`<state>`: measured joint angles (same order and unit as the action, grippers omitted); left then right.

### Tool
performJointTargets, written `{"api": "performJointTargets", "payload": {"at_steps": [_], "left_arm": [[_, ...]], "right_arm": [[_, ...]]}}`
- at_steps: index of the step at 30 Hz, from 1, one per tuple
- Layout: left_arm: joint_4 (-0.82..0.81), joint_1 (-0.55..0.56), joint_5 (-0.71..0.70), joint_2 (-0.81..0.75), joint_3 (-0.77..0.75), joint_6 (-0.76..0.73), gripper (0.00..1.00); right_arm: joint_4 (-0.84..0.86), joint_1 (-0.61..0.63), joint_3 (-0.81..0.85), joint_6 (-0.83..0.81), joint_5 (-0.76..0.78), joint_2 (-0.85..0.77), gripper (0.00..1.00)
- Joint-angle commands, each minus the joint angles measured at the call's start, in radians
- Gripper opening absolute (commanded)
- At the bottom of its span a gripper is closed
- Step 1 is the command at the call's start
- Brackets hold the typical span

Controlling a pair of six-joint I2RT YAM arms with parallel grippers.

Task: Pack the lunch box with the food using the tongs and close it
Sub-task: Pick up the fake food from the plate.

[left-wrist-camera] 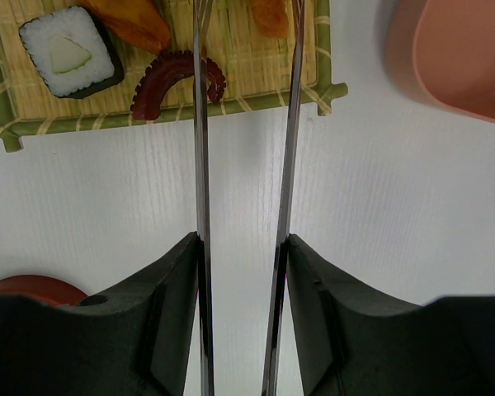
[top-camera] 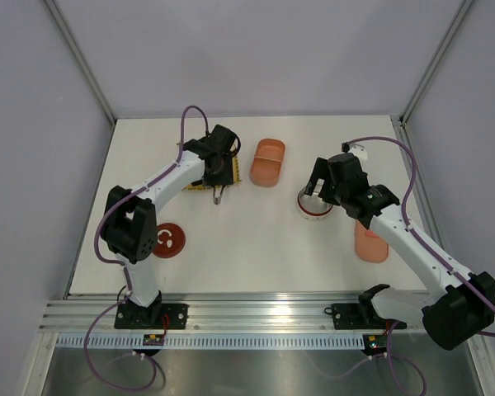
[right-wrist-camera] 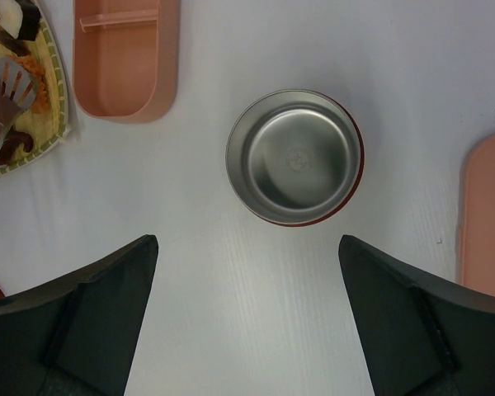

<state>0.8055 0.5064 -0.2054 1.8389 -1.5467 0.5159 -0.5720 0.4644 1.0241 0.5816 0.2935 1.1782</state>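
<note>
Pick-up step: left gripper (left-wrist-camera: 243, 247) grasping the tongs (left-wrist-camera: 202, 124) over the yellow mat (left-wrist-camera: 239, 49)
The fingers are clamped on the tongs, whose arms stand apart with their tips over the mat at far left. On it lie a sushi roll (left-wrist-camera: 70, 51) and an octopus piece (left-wrist-camera: 175, 78). Centre one piece between the tips before squeezing. The lunch box (left-wrist-camera: 458, 58) sits just right. The right gripper (right-wrist-camera: 247, 243) hangs released above the steel bowl (right-wrist-camera: 295, 157).
</note>
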Motion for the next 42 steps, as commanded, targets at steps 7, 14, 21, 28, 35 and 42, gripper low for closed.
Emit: {"api": "performJointTargets", "payload": {"at_steps": [7,14,21,28,35,42], "left_arm": [[-0.034,0.004,0.005,0.022,-0.062,0.009,0.45],[-0.032,0.009,-0.002,0.026,-0.064,0.007,0.48],[-0.017,0.007,-0.031,0.082,-0.101,0.004,0.49],[-0.015,0.007,-0.043,0.095,-0.125,0.004,0.47],[-0.003,0.007,-0.052,0.086,-0.135,0.009,0.35],[-0.023,0.007,-0.06,-0.006,-0.078,0.007,0.11]], "right_arm": [[0.023,-0.001,0.001,0.011,-0.022,-0.006,0.99],[0.027,0.0,0.004,0.008,-0.034,0.003,0.99],[0.014,-0.001,0.005,0.007,-0.044,0.012,1.0],[0.011,-0.001,0.004,0.004,-0.043,0.012,1.0],[0.009,-0.001,0.007,-0.002,-0.059,0.017,1.0],[0.009,0.0,-0.001,-0.002,-0.062,0.005,1.0]]}}
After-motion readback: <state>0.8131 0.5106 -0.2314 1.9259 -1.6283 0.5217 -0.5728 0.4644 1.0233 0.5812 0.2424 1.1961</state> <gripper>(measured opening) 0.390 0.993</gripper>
